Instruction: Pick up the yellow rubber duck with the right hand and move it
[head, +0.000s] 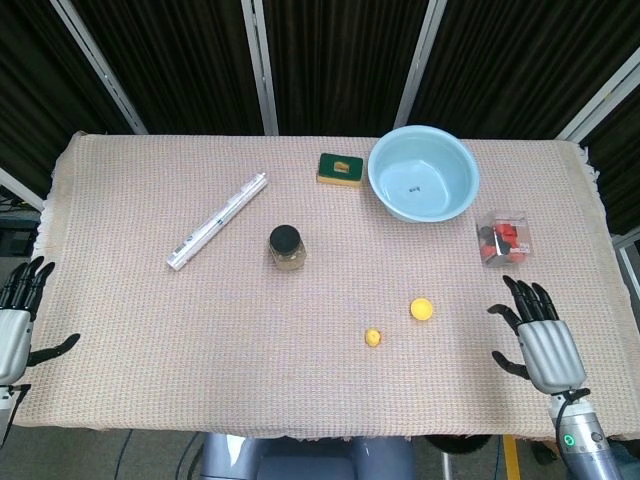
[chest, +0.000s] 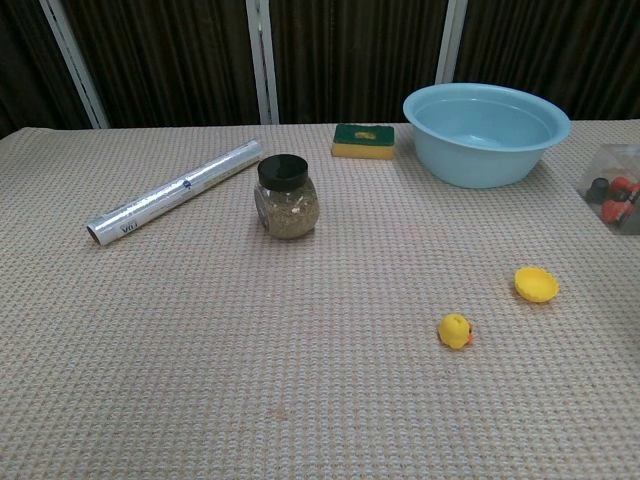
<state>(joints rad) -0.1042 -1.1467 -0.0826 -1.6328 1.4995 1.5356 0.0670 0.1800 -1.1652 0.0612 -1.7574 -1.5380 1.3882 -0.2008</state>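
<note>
The small yellow rubber duck (head: 372, 338) (chest: 455, 331) sits on the woven tablecloth, right of the table's middle and near its front. My right hand (head: 540, 337) hovers over the front right corner, fingers spread and empty, well to the right of the duck. My left hand (head: 18, 318) hangs off the table's front left edge, fingers apart, holding nothing. Neither hand shows in the chest view.
A yellow cap (head: 421, 309) (chest: 536, 284) lies just right of the duck. Farther back stand a grain jar (head: 286, 247), a foil roll (head: 217, 220), a green-and-yellow sponge (head: 340, 169), a light blue bowl (head: 460, 205) and a clear box of small items (head: 502, 239).
</note>
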